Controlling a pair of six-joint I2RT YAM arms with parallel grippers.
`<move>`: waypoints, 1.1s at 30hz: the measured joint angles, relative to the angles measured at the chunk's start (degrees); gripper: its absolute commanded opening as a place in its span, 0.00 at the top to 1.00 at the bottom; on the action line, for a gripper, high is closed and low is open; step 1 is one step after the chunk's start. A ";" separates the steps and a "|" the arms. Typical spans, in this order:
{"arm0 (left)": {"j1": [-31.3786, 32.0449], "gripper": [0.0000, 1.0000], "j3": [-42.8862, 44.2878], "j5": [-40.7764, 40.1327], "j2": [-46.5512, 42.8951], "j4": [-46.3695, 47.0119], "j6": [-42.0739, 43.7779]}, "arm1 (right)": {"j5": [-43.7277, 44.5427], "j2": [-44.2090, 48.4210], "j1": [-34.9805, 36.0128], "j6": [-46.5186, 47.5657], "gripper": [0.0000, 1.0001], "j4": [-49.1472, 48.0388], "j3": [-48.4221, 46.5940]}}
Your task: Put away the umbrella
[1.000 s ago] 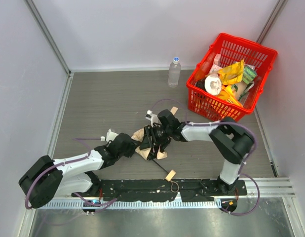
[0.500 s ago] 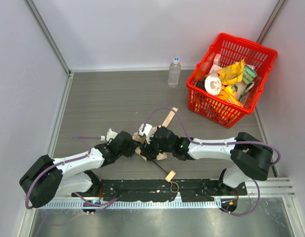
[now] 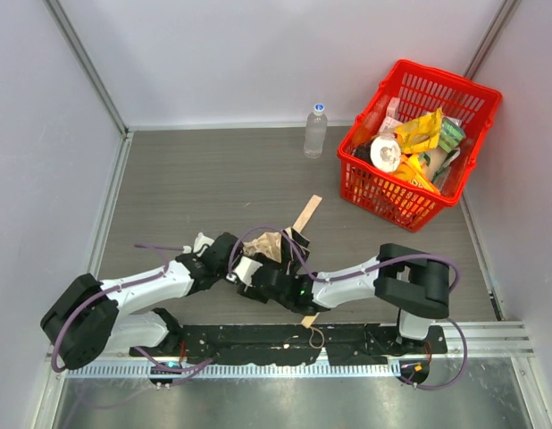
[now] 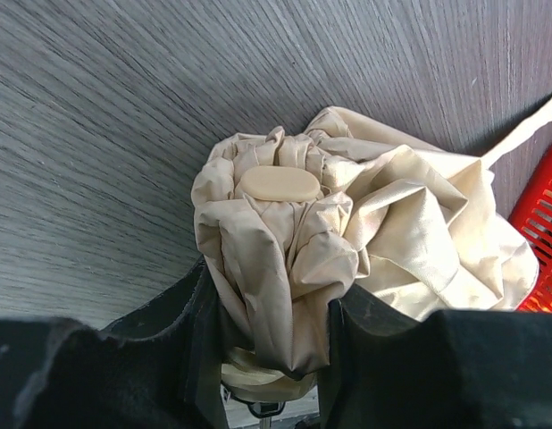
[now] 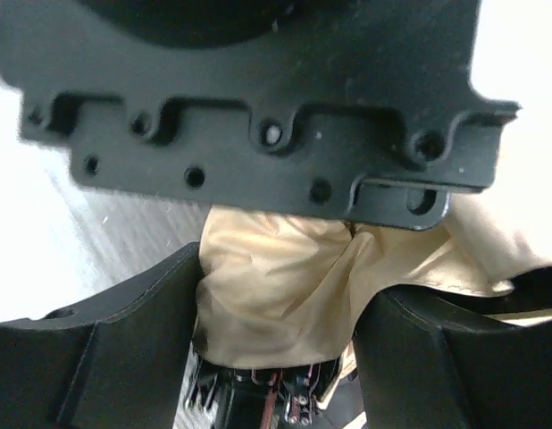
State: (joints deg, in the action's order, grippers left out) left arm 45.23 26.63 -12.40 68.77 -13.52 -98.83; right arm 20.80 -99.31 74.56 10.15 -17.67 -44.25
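Left gripper (image 4: 269,322) clamped on the bunched cream umbrella (image 4: 285,223), right gripper (image 5: 276,308) still closing on its fabric, red basket (image 3: 480,96) at 1 o'clock, yellow packets (image 3: 422,128) inside, print unreadable

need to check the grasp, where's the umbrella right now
In the top view the umbrella is bunched near the table's front edge, about mid-width, gripped by the left hand, with the right hand still closing on it.

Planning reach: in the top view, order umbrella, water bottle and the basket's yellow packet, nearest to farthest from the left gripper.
1. umbrella, clamped in the left gripper.
2. water bottle, at the back.
3. yellow packet, in the red basket, back right.
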 measured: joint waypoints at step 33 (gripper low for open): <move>0.13 0.00 -10.69 -10.47 -29.00 -1.16 6.32 | -24.26 -2.49 -14.71 -18.27 0.99 -9.66 1.40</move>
State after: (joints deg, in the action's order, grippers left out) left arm 45.36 15.94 -22.87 39.77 -14.68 -92.51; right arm -3.46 -101.80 59.86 -8.12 -27.33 -42.85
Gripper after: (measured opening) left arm 0.994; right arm 0.448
